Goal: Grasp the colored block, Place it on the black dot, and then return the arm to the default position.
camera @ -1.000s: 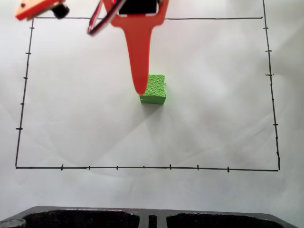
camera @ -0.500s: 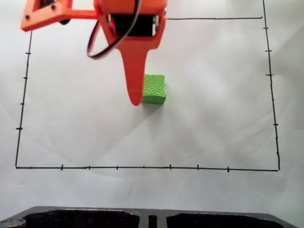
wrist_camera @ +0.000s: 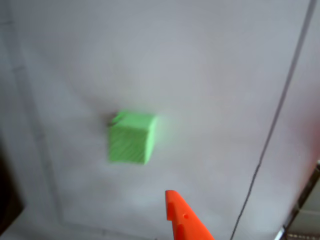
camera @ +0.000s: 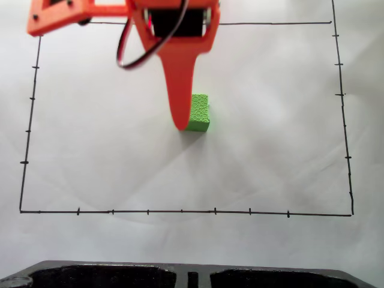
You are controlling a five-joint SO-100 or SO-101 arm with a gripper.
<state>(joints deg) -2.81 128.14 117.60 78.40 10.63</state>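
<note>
The colored block [camera: 199, 113] is a small bright green cube lying on white paper near the middle of the drawn rectangle in the fixed view. The arm's orange gripper [camera: 114, 75] comes in from the top edge. Its long tapered finger [camera: 180, 90] points down, and its tip overlaps the block's left side. The other jaw [camera: 57, 15] is swung far out to the upper left, so the gripper is open and holds nothing. In the wrist view the block [wrist_camera: 131, 137] lies on the paper, apart from the orange fingertip [wrist_camera: 182, 220] at the bottom edge. The black dot is out of view.
A hand-drawn black rectangle with tick marks [camera: 180, 211] frames the white paper. A dark moulded object [camera: 120, 275] runs along the bottom edge of the fixed view. Red and black wires [camera: 129, 51] loop beside the gripper body. In the wrist view a drawn line [wrist_camera: 280, 110] runs along the right.
The gripper has shifted to the right, so its finger tip now covers the block's left edge instead of standing beside it. The block has not moved.
</note>
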